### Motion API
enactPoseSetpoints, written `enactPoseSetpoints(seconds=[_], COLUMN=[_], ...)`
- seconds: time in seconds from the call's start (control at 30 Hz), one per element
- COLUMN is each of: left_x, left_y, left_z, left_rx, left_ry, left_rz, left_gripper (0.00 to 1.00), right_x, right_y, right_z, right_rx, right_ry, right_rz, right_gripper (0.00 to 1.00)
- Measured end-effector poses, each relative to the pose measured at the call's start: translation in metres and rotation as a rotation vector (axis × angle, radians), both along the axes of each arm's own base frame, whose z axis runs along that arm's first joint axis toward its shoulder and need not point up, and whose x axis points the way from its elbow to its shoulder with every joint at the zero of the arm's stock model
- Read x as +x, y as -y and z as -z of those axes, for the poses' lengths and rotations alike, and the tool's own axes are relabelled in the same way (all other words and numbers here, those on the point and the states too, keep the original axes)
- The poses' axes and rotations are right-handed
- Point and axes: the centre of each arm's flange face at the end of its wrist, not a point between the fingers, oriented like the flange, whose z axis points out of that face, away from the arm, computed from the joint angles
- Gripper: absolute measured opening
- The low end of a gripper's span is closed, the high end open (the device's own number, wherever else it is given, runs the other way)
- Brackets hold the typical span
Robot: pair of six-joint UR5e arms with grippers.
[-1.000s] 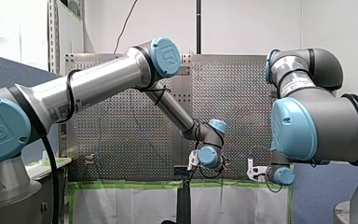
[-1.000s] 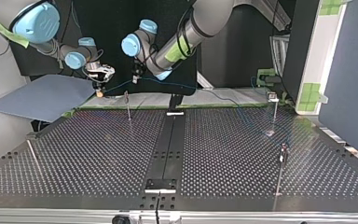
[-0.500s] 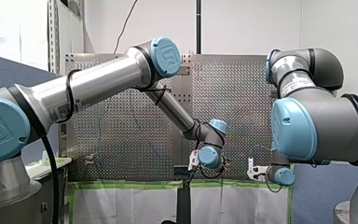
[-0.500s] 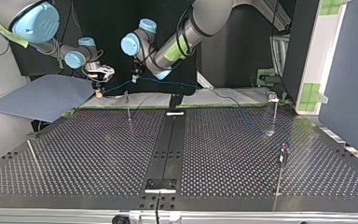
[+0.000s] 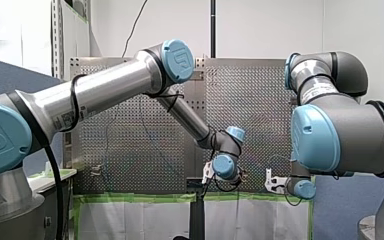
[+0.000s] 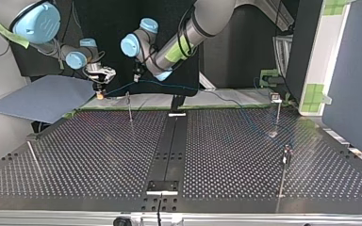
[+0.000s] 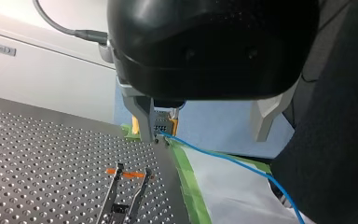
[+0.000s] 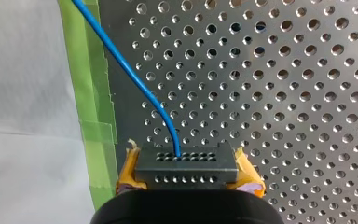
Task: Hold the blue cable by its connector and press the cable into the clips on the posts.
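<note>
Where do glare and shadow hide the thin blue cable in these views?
Right wrist view: evenly lit, the thin blue cable shows plainly. Top view: it fades against the dark backdrop. Front view: sheen on the perforated metal panel nearly swallows it.

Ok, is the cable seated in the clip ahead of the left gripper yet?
No, the blue cable passes beside the clip, whose two prongs stand empty.

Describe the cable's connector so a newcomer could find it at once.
Start at the perforated metal panel and go to its green-taped edge, where my right arm's claw hangs. Between its yellow pads sits a small dark grey rectangular connector block. Unlike anything nearby, it has two rows of tiny holes, with the thin blue cable coming out of one.
</note>
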Motion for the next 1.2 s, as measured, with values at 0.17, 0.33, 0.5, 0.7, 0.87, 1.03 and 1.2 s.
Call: enactPoseSetpoints(seconds=[0.17, 0.33, 0.5, 0.7, 0.87, 1.03, 1.2], left_x=[-0.001, 0.003, 0.002, 0.000, -0.001, -0.004, -0.005], left_y=[-0.001, 0.002, 0.005, 0.007, 0.007, 0.003, -0.001], left_z=[-0.002, -0.009, -0.015, -0.038, -0.066, -0.072, -0.073], left_rx=[0.012, -0.005, -0.029, -0.067, -0.102, -0.113, -0.118], left_ry=[-0.031, -0.062, -0.100, -0.138, -0.164, -0.212, -0.261], left_rz=[0.000, 0.007, 0.021, 0.026, 0.008, -0.015, -0.027], left_gripper=[1.00, 1.00, 1.00, 1.00, 1.00, 1.00, 1.00], right_x=[0.000, 0.001, 0.002, 0.003, 0.003, 0.003, 0.004], right_y=[0.000, -0.001, -0.001, -0.001, 0.001, 0.002, 0.002], right_z=[0.000, 0.000, 0.000, 0.000, -0.001, -0.001, -0.002], right_rx=[0.000, 0.001, 0.000, 0.000, -0.003, -0.005, -0.006], right_ry=[0.001, 0.001, 0.001, 0.001, 0.002, 0.002, 0.002], right_rz=[-0.001, -0.002, -0.003, -0.004, -0.005, -0.005, -0.006], right_gripper=[0.00, 0.00, 0.00, 0.00, 0.00, 0.00, 0.00])
